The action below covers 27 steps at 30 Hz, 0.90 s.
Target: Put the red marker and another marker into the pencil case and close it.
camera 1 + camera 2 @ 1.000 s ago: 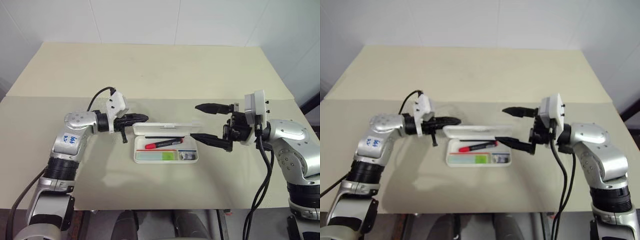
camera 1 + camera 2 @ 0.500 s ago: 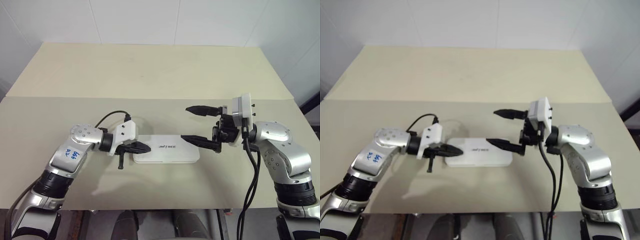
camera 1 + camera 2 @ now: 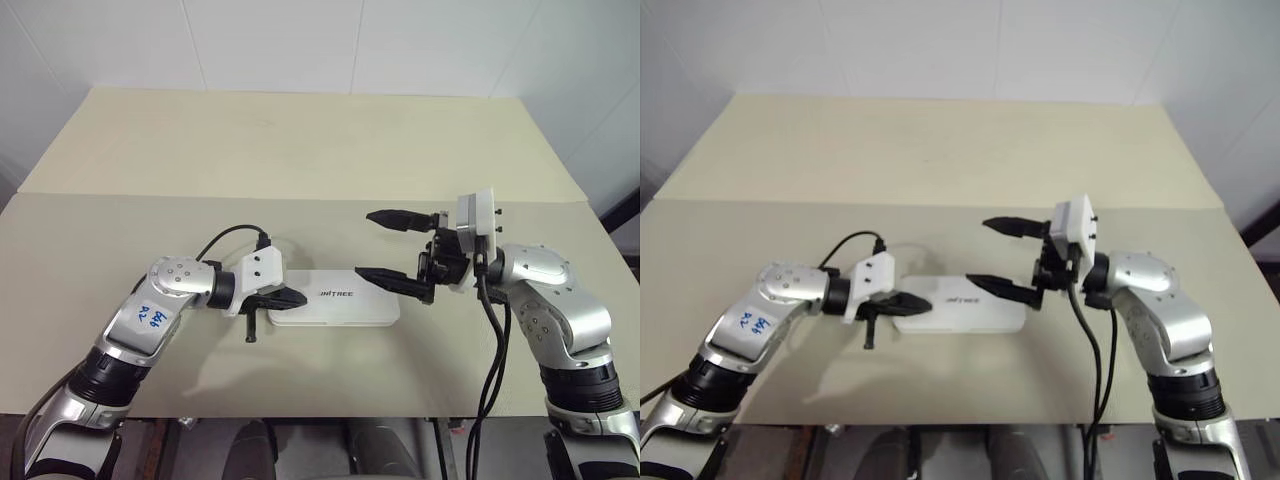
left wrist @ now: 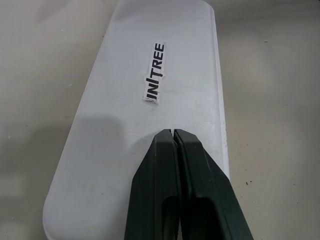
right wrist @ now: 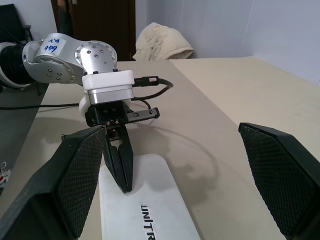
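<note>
The broad beige table (image 3: 300, 150) carries the white rounded hard-plastic pencil case (image 3: 335, 298) near its front edge, lid down (dark lettering on top). The left gripper (image 3: 295, 299), fingers pressed together, rests its tips on the case's left end, apparently touching. The right gripper (image 3: 385, 246) hovers with fingers spread wide over the right end.

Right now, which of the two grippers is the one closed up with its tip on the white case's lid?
The left gripper: its fingers are pressed together on the pencil case. The right gripper hangs wide open at the case's other end.
</note>
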Each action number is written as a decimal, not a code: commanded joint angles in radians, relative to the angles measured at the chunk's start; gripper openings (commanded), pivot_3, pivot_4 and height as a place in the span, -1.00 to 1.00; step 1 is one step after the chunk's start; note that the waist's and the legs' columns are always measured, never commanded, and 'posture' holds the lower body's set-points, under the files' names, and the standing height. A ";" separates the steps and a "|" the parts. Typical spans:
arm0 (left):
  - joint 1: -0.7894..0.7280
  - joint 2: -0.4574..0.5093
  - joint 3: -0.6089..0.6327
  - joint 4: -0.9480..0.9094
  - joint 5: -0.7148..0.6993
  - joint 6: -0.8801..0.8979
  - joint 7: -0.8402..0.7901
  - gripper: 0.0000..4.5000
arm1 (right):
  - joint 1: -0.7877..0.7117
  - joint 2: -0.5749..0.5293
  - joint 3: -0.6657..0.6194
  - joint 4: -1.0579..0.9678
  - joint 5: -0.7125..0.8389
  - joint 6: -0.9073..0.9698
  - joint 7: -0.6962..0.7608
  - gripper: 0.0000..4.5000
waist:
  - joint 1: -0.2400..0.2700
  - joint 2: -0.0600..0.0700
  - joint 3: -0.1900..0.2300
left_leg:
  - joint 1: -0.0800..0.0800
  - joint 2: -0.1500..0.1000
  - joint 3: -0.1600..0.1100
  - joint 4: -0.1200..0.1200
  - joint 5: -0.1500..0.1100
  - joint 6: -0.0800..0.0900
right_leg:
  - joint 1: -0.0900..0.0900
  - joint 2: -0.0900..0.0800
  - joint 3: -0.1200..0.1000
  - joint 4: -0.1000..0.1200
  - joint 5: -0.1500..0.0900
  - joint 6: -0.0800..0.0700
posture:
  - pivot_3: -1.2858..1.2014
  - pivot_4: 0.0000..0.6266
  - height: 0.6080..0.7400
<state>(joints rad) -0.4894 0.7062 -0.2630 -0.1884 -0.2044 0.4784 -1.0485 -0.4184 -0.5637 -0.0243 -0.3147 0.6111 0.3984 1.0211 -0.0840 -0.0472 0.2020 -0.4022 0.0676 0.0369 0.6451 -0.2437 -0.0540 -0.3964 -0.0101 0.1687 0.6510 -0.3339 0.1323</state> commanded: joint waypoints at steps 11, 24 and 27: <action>-0.017 -0.052 0.264 0.007 -0.177 -0.102 0.008 -0.99 | -0.002 -0.024 -0.039 -0.021 0.022 -0.004 -0.014 1.00 | -0.001 0.000 0.000 | -0.003 0.000 0.000 -0.003 -0.001 0.001 | -0.001 -0.001 -0.001 -0.006 0.004 0.004 | 0.03 -0.52 1.00; 0.050 0.024 0.490 -0.021 -0.248 -0.118 0.067 0.71 | 0.087 -0.177 -0.178 0.059 -0.013 -0.107 0.084 1.00 | 0.002 0.000 0.000 | -0.003 0.000 0.000 -0.014 -0.001 0.001 | -0.002 -0.001 -0.002 -0.014 0.004 0.004 | 0.03 -0.52 1.00; 0.083 0.029 0.511 -0.043 -0.257 -0.112 0.077 0.99 | 0.133 -0.214 -0.225 0.061 -0.018 -0.122 0.100 1.00 | 0.002 0.000 0.000 | -0.003 0.000 0.001 -0.014 -0.001 0.001 | -0.002 -0.001 -0.002 -0.014 0.004 0.004 | 0.03 -0.52 1.00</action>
<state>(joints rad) -0.4185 0.7210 0.2128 -0.1886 -0.4343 0.3752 -0.9822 -0.3002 -0.7532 -0.1968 -0.2413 0.5810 0.3018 1.1066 -0.0818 -0.0473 0.2022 -0.4047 0.0680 0.0377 0.6314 -0.2443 -0.0531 -0.3981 -0.0111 0.1668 0.6369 -0.3301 0.1363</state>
